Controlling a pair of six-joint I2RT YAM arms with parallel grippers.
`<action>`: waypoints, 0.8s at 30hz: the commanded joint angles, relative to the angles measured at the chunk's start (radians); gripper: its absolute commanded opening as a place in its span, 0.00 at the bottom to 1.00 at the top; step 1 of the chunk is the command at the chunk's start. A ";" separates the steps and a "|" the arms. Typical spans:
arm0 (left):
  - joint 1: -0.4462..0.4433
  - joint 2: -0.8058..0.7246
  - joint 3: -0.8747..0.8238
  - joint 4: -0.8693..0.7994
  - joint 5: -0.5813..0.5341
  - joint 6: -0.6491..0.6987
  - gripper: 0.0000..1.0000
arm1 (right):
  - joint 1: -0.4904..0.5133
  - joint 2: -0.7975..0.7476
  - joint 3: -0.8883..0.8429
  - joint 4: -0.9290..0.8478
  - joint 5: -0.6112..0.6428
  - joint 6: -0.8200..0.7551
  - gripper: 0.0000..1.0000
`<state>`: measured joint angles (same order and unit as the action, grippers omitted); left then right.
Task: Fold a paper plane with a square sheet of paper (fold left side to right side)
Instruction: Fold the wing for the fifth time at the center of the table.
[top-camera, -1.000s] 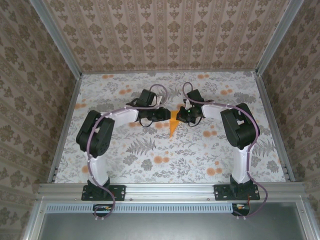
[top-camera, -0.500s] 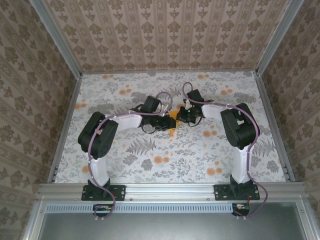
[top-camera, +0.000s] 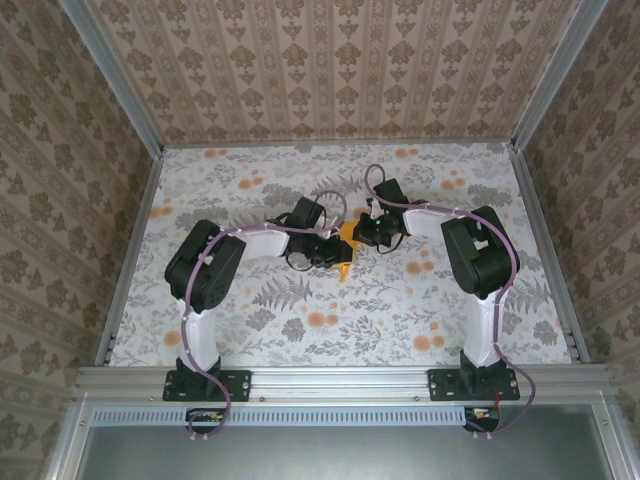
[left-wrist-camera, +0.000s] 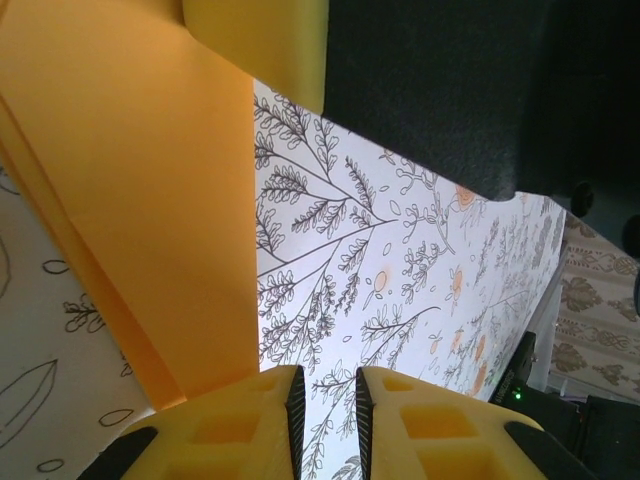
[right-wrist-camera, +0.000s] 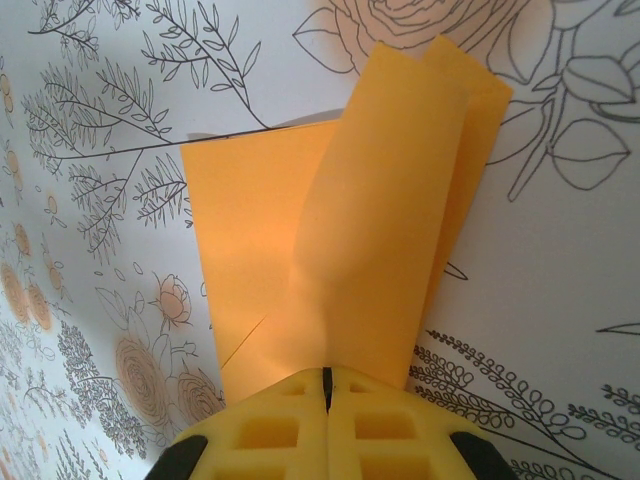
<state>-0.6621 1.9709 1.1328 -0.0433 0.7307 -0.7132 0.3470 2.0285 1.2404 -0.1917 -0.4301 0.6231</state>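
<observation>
Both grippers meet mid-table over the orange paper (top-camera: 347, 234); bare table (top-camera: 430, 300) all round, edges well off.
Right gripper (right-wrist-camera: 327, 388) clamped tight on a raised flap, rest lying flat – wrist view is clear on that, overhead the arms (top-camera: 260, 238) cover most of it. Left gripper (left-wrist-camera: 325, 400) slightly parted, nothing between the fingers (left-wrist-camera: 230, 420), paper edge just beside one finger.

The table (top-camera: 300, 340) is covered in a print of grey leaves and orange flowers. Folded orange paper (top-camera: 347, 236) lies just toward 12 o'clock of its centre, lower layers flat on the print, one flap lifted, narrow tip pointing to 6 o'clock.
</observation>
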 joint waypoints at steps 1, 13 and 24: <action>-0.012 0.029 0.000 -0.022 -0.024 -0.018 0.23 | 0.000 0.040 -0.007 -0.109 0.035 -0.023 0.00; -0.027 0.038 -0.020 -0.074 -0.080 -0.041 0.22 | 0.000 0.024 0.004 -0.097 0.028 -0.030 0.00; -0.042 0.070 -0.043 -0.093 -0.145 -0.087 0.12 | -0.028 -0.121 -0.080 0.142 -0.093 -0.010 0.00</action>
<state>-0.6891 1.9972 1.1240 -0.0677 0.6285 -0.7746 0.3351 1.9877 1.1969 -0.1310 -0.4747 0.6060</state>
